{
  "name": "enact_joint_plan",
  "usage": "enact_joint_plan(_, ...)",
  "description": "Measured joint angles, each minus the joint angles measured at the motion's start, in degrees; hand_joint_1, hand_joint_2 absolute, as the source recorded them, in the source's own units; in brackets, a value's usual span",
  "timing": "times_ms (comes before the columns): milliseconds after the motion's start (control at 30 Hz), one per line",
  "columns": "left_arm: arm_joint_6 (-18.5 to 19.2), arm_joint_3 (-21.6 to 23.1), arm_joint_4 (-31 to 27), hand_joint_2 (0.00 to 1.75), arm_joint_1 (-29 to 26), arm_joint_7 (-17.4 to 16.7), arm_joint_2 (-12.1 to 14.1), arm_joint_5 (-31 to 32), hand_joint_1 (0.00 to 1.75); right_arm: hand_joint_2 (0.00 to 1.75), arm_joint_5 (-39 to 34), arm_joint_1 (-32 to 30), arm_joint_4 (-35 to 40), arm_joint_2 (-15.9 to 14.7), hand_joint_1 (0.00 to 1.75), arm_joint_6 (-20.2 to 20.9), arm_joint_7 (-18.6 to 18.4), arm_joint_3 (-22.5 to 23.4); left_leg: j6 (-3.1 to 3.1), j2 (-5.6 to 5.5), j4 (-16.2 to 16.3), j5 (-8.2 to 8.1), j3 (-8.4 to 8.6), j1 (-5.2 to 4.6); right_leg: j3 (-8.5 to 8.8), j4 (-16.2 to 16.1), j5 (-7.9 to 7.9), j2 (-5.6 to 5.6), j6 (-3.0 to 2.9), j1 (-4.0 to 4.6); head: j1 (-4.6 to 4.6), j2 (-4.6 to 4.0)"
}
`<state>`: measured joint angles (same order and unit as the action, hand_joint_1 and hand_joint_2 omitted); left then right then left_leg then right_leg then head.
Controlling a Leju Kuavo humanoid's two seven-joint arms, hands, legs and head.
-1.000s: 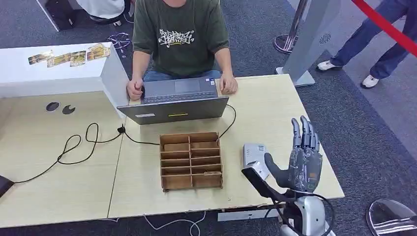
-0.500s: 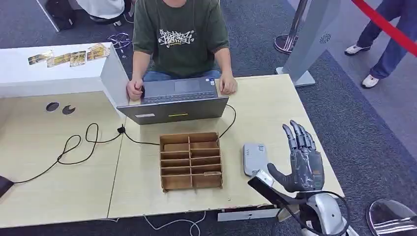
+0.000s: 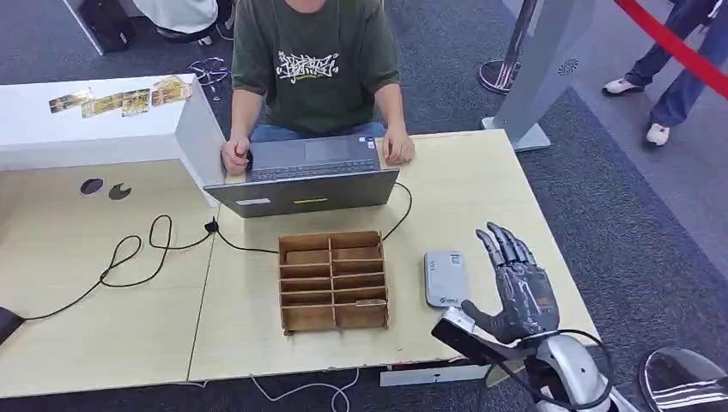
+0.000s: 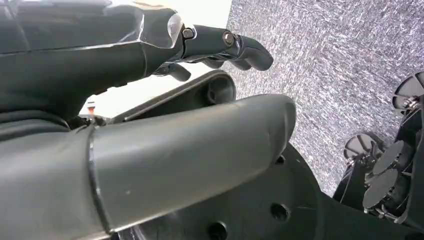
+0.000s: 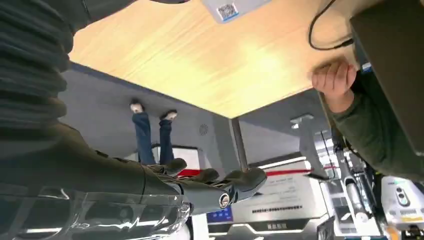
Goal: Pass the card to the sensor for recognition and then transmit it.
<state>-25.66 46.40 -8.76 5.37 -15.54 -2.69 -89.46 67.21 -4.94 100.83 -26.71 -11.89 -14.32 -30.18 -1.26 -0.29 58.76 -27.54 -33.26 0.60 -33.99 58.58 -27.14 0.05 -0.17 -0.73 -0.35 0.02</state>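
Right hand [image 3: 519,292] spread beside sensor [image 3: 445,278], organizer [image 3: 333,280] beyond.

Head view: high, facing forward and down over light wooden table [image 3: 481,184], mid-range. Left wrist view: close behind left hand [image 4: 150,100], facing grey carpet. Right wrist view: inverted, low beside table edge [image 5: 165,55]. Head and right wrist views share table, small grey flat sensor box [image 3: 445,277] [image 5: 235,7].

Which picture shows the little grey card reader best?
The head view: the whole reader lies flat on the table, beside the wooden box. The right wrist view catches just one corner; the left wrist view doesn't help.
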Motion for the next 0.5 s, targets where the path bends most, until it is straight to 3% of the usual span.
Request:
enact_joint_plan(300, 0.0, 0.0, 0.0, 0.0, 0.0, 0.0, 0.0, 0.4, 0.0, 1.75, -2.8, 2.7, -4.1, 2.2, 0.0, 0.0, -1.7, -4.7, 0.0, 0.0, 0.0, 0.0, 0.0, 0.0, 0.0, 0.0, 0.0, -0.01, 0.0, 0.0, 0.02, -0.02)
enact_joint_plan(500, 0.0, 0.0, 0.0, 0.0, 0.0, 0.0, 0.0, 0.6, 0.0, 1.75, -1.6, 4.2, -8.5, 5.9, 0.0, -0.4, -4.8, -7.3, 0.0, 0.0, 0.0, 0.0, 0.0, 0.0, 0.0, 0.0, 0.0, -0.01, 0.0, 0.0, 0.02, 0.0)
